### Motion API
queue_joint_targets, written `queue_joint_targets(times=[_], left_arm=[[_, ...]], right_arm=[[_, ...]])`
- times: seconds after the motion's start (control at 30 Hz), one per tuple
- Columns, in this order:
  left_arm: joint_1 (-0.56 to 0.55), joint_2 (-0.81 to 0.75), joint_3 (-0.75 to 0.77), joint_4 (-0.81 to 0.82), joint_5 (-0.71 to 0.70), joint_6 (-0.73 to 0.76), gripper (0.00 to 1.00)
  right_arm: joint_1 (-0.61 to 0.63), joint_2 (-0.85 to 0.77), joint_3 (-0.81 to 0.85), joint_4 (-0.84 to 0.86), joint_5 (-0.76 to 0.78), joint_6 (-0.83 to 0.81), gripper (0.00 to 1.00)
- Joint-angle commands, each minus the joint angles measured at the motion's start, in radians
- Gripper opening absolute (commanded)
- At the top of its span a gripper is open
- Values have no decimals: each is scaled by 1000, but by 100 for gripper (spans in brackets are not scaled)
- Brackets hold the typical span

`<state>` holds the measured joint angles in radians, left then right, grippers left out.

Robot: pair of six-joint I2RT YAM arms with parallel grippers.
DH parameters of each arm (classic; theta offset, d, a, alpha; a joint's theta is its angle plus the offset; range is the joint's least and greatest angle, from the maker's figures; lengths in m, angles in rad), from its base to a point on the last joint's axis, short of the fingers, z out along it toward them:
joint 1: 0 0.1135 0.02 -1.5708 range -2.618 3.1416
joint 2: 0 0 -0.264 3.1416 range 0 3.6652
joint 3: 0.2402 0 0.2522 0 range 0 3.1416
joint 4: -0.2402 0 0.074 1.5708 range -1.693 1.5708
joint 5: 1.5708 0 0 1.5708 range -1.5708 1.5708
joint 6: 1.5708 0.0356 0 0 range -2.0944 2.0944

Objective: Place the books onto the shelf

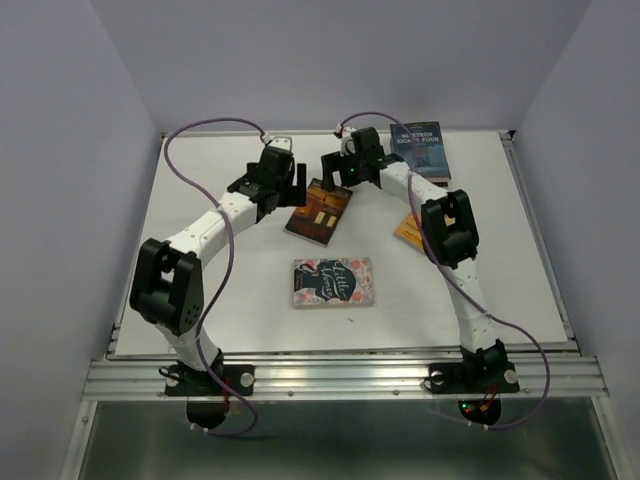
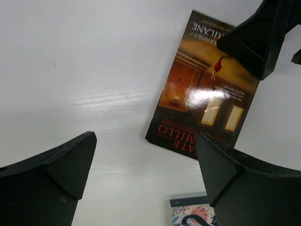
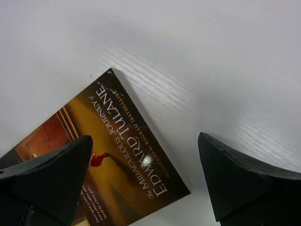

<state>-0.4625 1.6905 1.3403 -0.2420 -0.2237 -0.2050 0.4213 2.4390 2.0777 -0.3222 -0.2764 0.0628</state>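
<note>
left gripper (image 1: 276,186) is poised at the left edge of the edward tulane paperback (image 1: 318,212), jaws standing wide apart and gripping nothing. this sunset-brown book is lying flat, cover up, on the white table (image 1: 200,300). right gripper (image 1: 346,172) is hanging over the book's far corner, jaws likewise spread and empty. navy floral paperback (image 1: 333,282) is lying flat nearer the bases. dark blue nineteen eighty-four paperback (image 1: 420,150) is resting by the far edge. what appears to be an orange book (image 1: 408,231) is showing partly beneath the right arm.

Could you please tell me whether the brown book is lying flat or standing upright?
Lying flat: the brown book rests cover-up on the table, its front cover mostly visible from above.
</note>
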Motion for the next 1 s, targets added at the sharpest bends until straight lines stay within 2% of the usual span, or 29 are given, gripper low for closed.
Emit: queue_joint_targets(times=[0.0,0.1,0.23,0.37,0.5,0.7,0.83,0.93,0.97], left_arm=[[15,-74,-108,27,-3,-137,99],[31,-124,-173,75,49,-158,99],[50,-153,-202,102,41,-174,99],[79,-161,-216,110,44,-191,99],[108,-187,-256,130,58,-209,99],[156,-238,-326,136,72,-264,99],[174,-275,-392,148,103,-332,99],[185,-322,-470,135,106,-433,99],[188,-353,-518,135,110,-460,99]], right_arm=[[16,8,33,-15,-38,20,100],[25,-8,-14,-9,-41,29,100],[43,-87,-177,41,-67,58,100],[82,-234,-455,173,-107,101,100],[149,-353,-658,264,-150,126,100],[270,-428,-751,265,-164,124,100],[293,-465,-760,267,-130,143,100],[293,-494,-722,233,110,166,100],[293,-501,-710,223,146,167,100]])
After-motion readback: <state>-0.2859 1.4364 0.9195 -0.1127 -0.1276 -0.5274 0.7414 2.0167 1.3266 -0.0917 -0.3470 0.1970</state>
